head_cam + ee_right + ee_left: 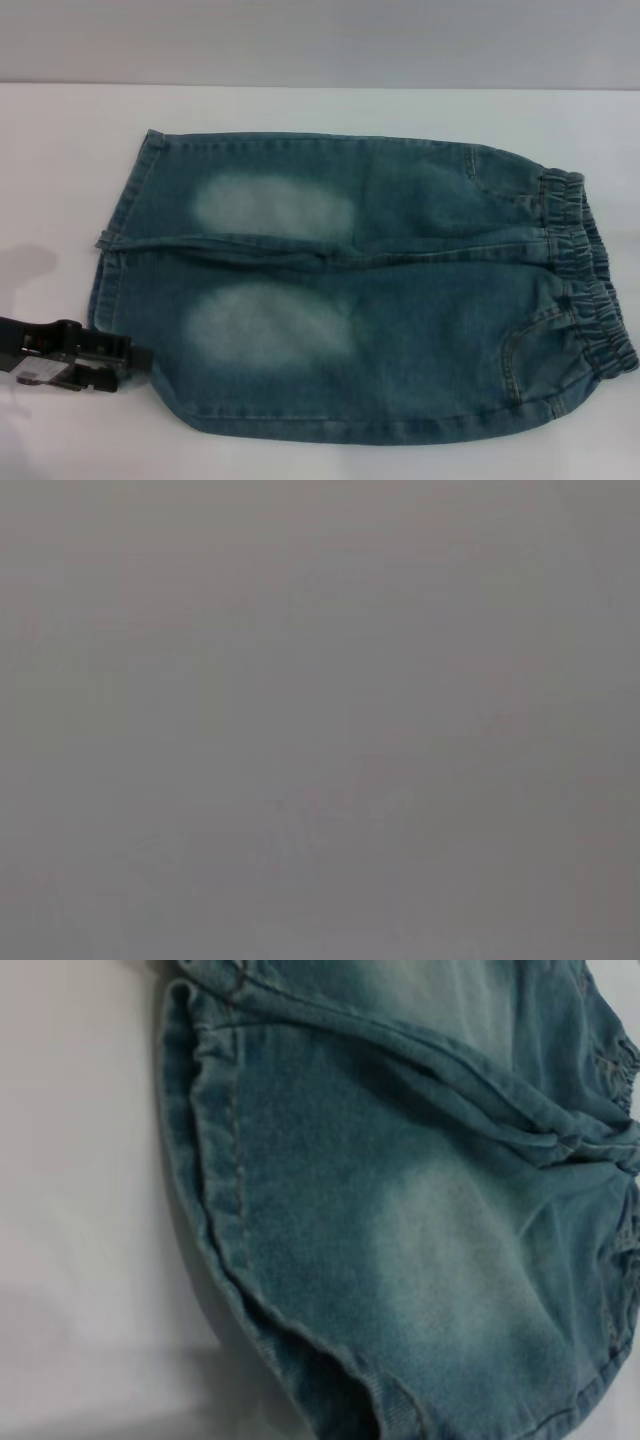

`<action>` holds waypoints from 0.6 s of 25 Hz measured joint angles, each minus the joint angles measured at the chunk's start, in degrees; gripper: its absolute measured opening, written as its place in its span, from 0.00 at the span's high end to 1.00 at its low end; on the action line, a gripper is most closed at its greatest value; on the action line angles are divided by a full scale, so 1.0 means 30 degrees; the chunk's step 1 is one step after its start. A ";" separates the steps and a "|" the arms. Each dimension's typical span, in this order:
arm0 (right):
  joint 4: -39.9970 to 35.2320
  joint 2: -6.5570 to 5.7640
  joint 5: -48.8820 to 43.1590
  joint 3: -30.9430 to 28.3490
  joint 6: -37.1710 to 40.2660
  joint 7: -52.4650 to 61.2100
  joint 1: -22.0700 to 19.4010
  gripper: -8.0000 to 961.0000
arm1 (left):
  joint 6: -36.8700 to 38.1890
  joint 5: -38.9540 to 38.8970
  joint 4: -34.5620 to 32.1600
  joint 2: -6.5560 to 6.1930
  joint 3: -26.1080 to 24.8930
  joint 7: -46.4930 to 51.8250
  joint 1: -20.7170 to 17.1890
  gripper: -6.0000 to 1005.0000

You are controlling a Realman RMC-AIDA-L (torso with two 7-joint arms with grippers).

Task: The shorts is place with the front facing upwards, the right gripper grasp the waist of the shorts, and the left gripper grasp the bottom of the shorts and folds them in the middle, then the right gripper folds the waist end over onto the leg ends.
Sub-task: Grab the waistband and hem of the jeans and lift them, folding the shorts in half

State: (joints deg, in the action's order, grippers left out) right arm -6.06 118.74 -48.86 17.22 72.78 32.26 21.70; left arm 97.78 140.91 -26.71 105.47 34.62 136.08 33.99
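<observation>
The denim shorts [400, 300] lie flat on the white table [60, 160] in the head view. The ruffled elastic waist [590, 290] is at the right, and the two leg hems [128, 195] point left. My left gripper [128, 362] is low at the front left, its black tip right at the corner of the near leg's hem [103, 295]. The left wrist view shows that stitched hem [215, 1190] close up, lying on the table, with none of the gripper's own parts in it. The right gripper is out of view, and the right wrist view is plain grey.
The table runs wide to the left of the shorts and along the front edge. A pale wall [320, 40] rises behind the table's far edge. Two faded patches [270, 325] mark the legs.
</observation>
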 joint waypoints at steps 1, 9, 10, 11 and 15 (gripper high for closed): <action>0.0000 0.0000 0.0001 0.0000 0.0000 0.0001 0.0000 0.22 | 0.0032 -0.0007 0.0000 0.0015 0.0001 -0.0006 0.0021 0.27; -0.0002 -0.0001 0.0001 -0.0028 0.0000 0.0000 0.0004 0.22 | 0.0008 -0.0036 -0.0001 0.0107 -0.0068 -0.0140 0.0156 0.27; -0.0001 -0.0002 0.0000 -0.0024 0.0000 0.0000 0.0002 0.22 | 0.0008 -0.0036 -0.0001 0.0107 -0.0068 -0.0140 0.0156 0.27; -0.0002 -0.0002 0.0001 -0.0020 0.0000 0.0000 0.0003 0.22 | -0.0032 -0.0037 -0.0001 0.0118 -0.0068 -0.0179 0.0168 0.27; -0.0002 -0.0001 0.0001 -0.0006 -0.0018 0.0007 0.0007 0.22 | -0.0124 -0.0040 -0.0043 0.0118 -0.0068 -0.0184 0.0227 0.28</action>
State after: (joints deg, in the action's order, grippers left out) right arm -6.06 118.74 -48.86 17.21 72.72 32.28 21.72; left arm 97.41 140.79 -26.84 105.82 34.42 135.53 34.67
